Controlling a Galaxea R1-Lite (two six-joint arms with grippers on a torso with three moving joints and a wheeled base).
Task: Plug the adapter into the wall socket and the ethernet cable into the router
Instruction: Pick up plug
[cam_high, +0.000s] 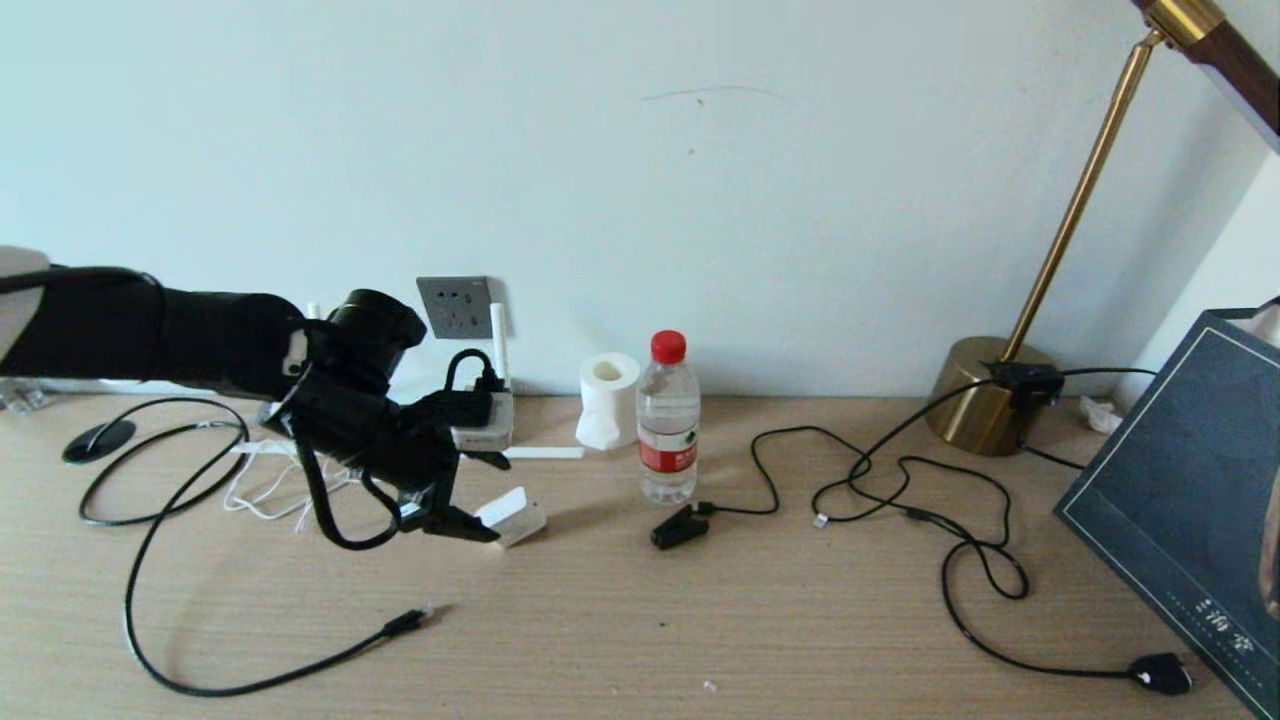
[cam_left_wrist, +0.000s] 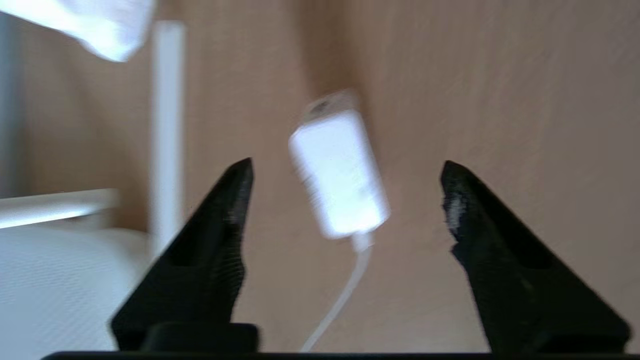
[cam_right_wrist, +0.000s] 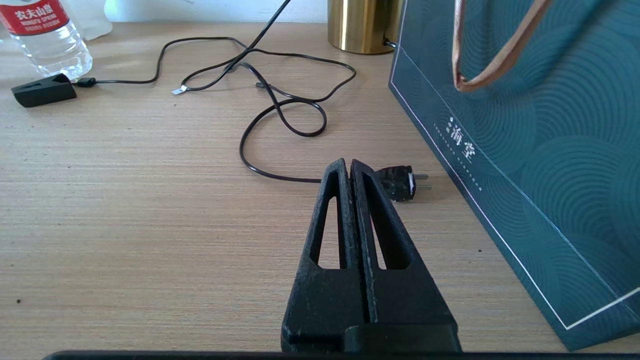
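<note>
The white adapter (cam_high: 512, 515) lies on the wooden desk on its thin white cord (cam_high: 268, 485). My left gripper (cam_high: 468, 520) hovers just over it, open. In the left wrist view the adapter (cam_left_wrist: 340, 175) lies on the desk between the spread fingertips (cam_left_wrist: 240, 185), untouched. The dark grey wall socket (cam_high: 455, 306) is on the wall behind the arm. The white router (cam_high: 487, 432) is mostly hidden by my left wrist; one antenna (cam_high: 497, 345) stands up. The black ethernet cable (cam_high: 160, 560) loops across the front left, its plug tip (cam_high: 418, 616) lying free. My right gripper (cam_right_wrist: 348, 165) is shut and empty, low over the desk.
A water bottle (cam_high: 668, 420) and a paper roll (cam_high: 608, 400) stand right of the router. A black clip plug (cam_high: 680, 527), tangled black cords (cam_high: 900, 480) and a flat black plug (cam_high: 1160, 673) lie to the right. A brass lamp (cam_high: 985, 395) and a dark teal bag (cam_high: 1190, 480) fill the right side.
</note>
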